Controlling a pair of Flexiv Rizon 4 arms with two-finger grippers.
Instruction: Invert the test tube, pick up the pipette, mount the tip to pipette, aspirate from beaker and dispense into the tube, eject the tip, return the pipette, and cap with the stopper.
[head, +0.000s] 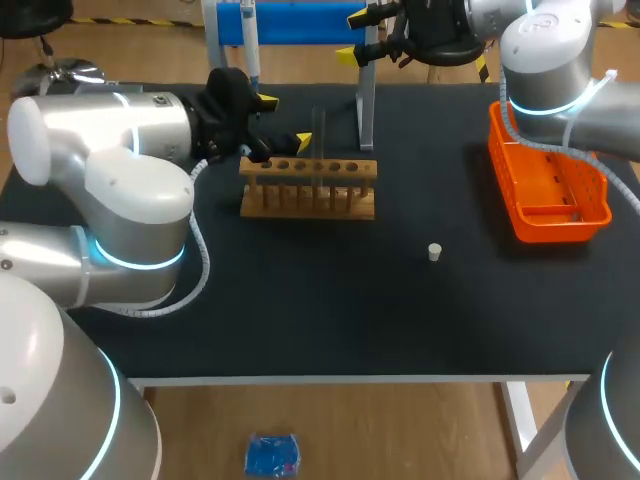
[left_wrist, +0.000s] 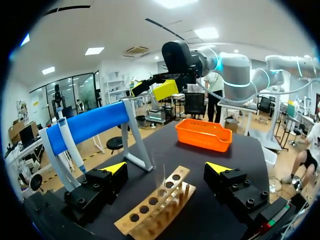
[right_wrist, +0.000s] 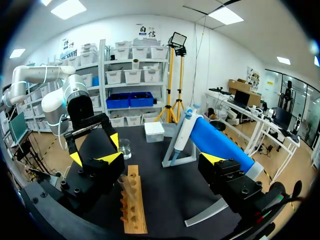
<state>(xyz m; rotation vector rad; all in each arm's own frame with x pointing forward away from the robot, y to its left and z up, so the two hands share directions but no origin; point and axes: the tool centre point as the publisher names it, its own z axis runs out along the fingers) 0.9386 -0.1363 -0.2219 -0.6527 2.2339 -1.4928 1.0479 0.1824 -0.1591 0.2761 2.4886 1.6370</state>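
Observation:
A wooden rack (head: 308, 187) stands mid-table with a clear test tube (head: 320, 132) upright in it. My left gripper (head: 285, 120) hovers open just left of the tube. In the left wrist view the tube (left_wrist: 163, 181) rises from the rack (left_wrist: 157, 206) ahead of the left gripper (left_wrist: 166, 170), between its spread fingers and untouched. My right gripper (head: 352, 35) is open, high over the table's far edge near the blue stand (right_wrist: 220, 145) that holds the pipette (head: 250, 40). A white stopper (head: 434, 252) lies on the mat. The beaker (right_wrist: 125, 148) stands to the left of the rack (right_wrist: 132, 205).
An orange basket (head: 548, 190) sits at the right side of the table. A white box (right_wrist: 154, 131) stands at the far end near the stand's foot. The stand's upright post (head: 366, 100) rises just behind the rack.

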